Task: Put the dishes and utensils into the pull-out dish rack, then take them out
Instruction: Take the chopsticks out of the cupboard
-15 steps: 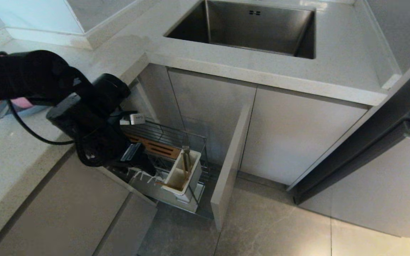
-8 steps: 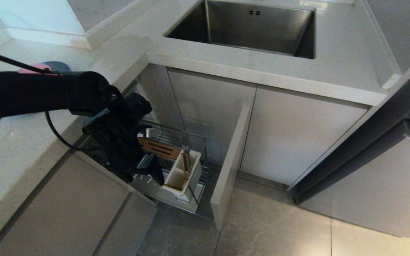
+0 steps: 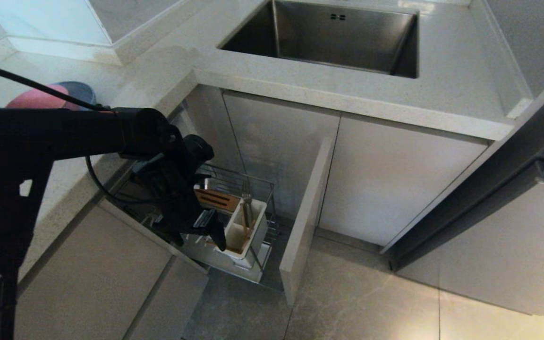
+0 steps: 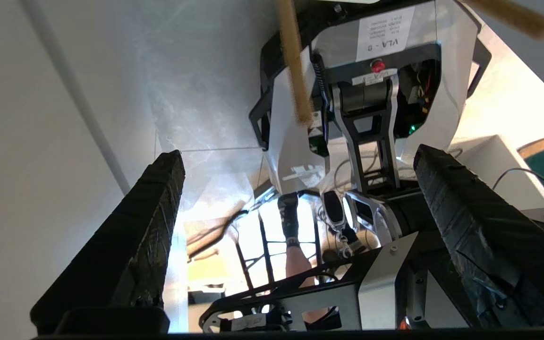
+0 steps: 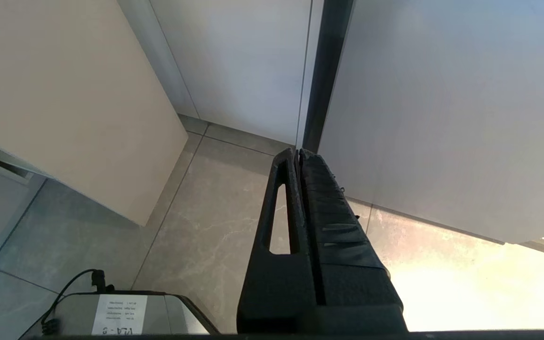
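The left gripper (image 3: 215, 231) hangs low inside the pulled-out rack (image 3: 258, 189), its black fingers (image 4: 140, 245) spread wide and holding nothing. It points down at the front of the wire basket, just beside the white utensil box (image 3: 246, 236) that stands at the rack's front end, next to the beige panel (image 3: 302, 222). In the box, the fork (image 3: 247, 200) stands upright with its tines above the rim, and pale chopsticks (image 3: 243, 226) lean in the compartment beside it; the spoon cannot be made out. The wrist view shows two wooden sticks, blurred, crossing the upper part of the picture above the parted fingers, free of both. Behind the gripper the brown slotted strip (image 3: 217, 199) runs along the rack's far side.

On the counter (image 3: 300, 89), near its left edge and well apart from the rack, the pink bowl (image 3: 33, 100) sits touching the blue plate (image 3: 80, 89), both partly hidden by the black left arm. The steel sink (image 3: 333, 38) is set into the counter's far edge above the closed cabinet doors.

The right gripper (image 5: 300, 158) is parked low over the grey tiled floor (image 5: 215, 226) beside the cabinet fronts, its fingers pressed together and empty.
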Robot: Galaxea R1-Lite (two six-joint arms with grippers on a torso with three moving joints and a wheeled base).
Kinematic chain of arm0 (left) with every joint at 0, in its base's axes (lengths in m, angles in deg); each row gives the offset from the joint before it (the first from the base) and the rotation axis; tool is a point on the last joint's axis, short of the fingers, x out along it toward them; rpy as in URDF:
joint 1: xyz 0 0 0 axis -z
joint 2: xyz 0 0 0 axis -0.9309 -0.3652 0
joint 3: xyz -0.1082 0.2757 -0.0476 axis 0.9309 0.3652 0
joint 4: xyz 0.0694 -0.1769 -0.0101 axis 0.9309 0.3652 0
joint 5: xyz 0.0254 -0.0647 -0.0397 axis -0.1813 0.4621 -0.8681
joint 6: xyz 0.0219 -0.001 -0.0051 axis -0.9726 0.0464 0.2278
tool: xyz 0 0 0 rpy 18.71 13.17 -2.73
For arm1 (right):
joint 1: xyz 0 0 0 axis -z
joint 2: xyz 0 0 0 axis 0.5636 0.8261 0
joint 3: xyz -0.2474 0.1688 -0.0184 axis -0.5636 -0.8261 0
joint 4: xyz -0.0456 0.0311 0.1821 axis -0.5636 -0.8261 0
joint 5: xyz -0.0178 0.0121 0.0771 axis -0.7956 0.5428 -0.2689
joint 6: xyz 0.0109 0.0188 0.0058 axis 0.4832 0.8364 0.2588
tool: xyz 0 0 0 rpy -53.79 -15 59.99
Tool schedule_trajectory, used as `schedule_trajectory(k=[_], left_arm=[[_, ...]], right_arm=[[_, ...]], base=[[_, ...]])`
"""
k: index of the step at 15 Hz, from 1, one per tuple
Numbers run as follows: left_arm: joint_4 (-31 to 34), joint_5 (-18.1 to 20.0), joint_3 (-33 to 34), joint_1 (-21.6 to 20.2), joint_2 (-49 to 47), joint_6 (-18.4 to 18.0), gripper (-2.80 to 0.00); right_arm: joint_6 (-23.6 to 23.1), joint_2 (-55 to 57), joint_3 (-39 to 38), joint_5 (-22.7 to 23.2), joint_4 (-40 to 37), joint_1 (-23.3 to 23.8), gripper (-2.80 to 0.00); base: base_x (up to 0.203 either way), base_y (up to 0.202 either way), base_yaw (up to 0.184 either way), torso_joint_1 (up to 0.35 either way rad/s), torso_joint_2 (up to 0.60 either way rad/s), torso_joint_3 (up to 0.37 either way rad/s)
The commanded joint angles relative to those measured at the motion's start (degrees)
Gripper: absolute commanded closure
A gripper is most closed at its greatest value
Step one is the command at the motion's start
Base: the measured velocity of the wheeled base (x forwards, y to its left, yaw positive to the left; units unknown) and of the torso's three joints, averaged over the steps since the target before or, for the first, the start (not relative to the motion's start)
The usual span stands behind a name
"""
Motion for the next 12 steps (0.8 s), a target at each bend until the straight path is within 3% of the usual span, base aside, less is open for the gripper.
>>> schedule_trajectory(k=[1, 12], left_arm=[[0.4, 0.1, -0.5, 0.3, -1.9, 0.1, -2.80], [0.8, 0.4, -2.7, 0.0, -8.0, 0.1, -2.80]], right_arm=[[0.0, 0.0, 0.0, 0.0, 0.0, 0.0, 0.00], [0.0, 0.0, 0.0, 0.0, 0.0, 0.0, 0.00]], base=[[0.000, 0.000, 0.000, 0.000, 0.00, 0.000], [0.000, 0.000, 0.000, 0.000, 0.00, 0.000]])
